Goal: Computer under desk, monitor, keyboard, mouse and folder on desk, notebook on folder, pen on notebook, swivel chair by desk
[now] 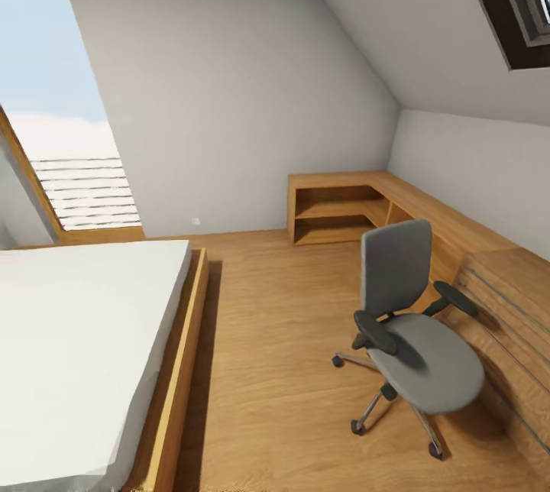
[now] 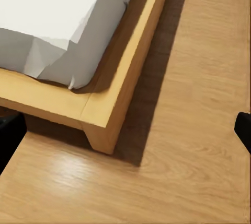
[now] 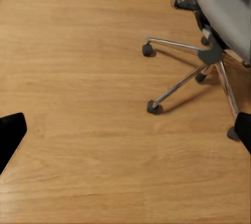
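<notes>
I am in the bedroom with its light wood floor [image 1: 275,370]. The grey swivel chair [image 1: 416,324] stands at the right on the floor, close to a wood dresser, and its seat is bare. In the right wrist view its chrome star base [image 3: 209,57] and seat edge [image 3: 225,4] lie ahead of my right gripper [image 3: 125,132], which hangs open over bare floor. My left gripper [image 2: 125,135] is open above the floor by the bed's corner. The desk, computer, monitor, keyboard, mouse, folder, notebook and pen are out of view.
A low wood-framed bed [image 1: 76,347] with a white mattress [image 2: 63,15] takes up the left. A low open wood shelf unit [image 1: 336,209] sits in the far corner, joined to a light wood dresser [image 1: 512,324] along the right wall. Open floor runs between bed and chair.
</notes>
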You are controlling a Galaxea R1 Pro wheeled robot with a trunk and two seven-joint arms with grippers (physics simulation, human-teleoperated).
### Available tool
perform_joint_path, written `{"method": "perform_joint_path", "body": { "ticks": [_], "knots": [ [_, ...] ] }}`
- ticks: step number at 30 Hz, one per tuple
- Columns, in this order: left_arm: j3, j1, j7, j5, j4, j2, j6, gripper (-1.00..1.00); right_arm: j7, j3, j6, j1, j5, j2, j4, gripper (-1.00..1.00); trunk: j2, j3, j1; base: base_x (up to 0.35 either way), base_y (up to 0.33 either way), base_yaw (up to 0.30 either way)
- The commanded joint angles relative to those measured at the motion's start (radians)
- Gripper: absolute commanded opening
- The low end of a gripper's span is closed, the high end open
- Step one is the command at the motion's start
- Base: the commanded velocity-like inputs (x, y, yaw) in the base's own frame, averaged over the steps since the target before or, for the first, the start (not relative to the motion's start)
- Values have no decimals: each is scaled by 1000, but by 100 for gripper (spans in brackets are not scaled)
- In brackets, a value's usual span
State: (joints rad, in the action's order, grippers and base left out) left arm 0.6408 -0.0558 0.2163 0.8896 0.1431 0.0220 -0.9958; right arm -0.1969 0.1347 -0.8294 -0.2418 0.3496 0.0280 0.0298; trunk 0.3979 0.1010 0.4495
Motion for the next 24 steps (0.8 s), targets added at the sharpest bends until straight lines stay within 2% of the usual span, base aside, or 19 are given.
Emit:
{"method": "perform_joint_path", "body": {
  "ticks": [1, 6, 10, 11, 20, 21, 23, 24],
  "knots": [
    [6, -1, 13, 2, 52, -2, 29, 100, -5, 8, 4, -1, 9, 2, 41, 100, 2, 3, 1, 0, 0, 227],
    [5, -11, 17, 2, 177, -11, 188, 100, -6, 10, 40, -2, 5, 4, 158, 100, 2, 8, 1, 0, 0, 225],
    [5, -66, 24, 2, 265, -22, 364, 100, -11, 11, 109, -11, 4, 9, 232, 100, 2, 13, 1, 0, 0, 216],
    [5, -105, 30, 2, 297, -26, 458, 100, -16, 11, 153, -24, 4, 15, 258, 100, 2, 14, 1, 0, 0, 210],
    [4, -324, 61, 2, 350, -21, 838, 100, -26, 12, 304, -199, 3, 36, 295, 100, 2, 24, 1, 0, 0, 205],
    [4, -372, 64, 2, 352, -16, 909, 100, -30, 12, 323, -232, 2, 39, 297, 100, 2, 25, 1, 0, 0, 199],
    [4, -419, 68, 2, 354, -10, 975, 100, -36, 12, 339, -256, 2, 41, 298, 100, 2, 28, 1, 0, 0, 197],
    [4, -465, 71, 2, 355, -5, 1037, 100, -44, 13, 350, -275, 2, 42, 299, 100, 2, 29, 1, 0, 0, 194]
  ]
}}
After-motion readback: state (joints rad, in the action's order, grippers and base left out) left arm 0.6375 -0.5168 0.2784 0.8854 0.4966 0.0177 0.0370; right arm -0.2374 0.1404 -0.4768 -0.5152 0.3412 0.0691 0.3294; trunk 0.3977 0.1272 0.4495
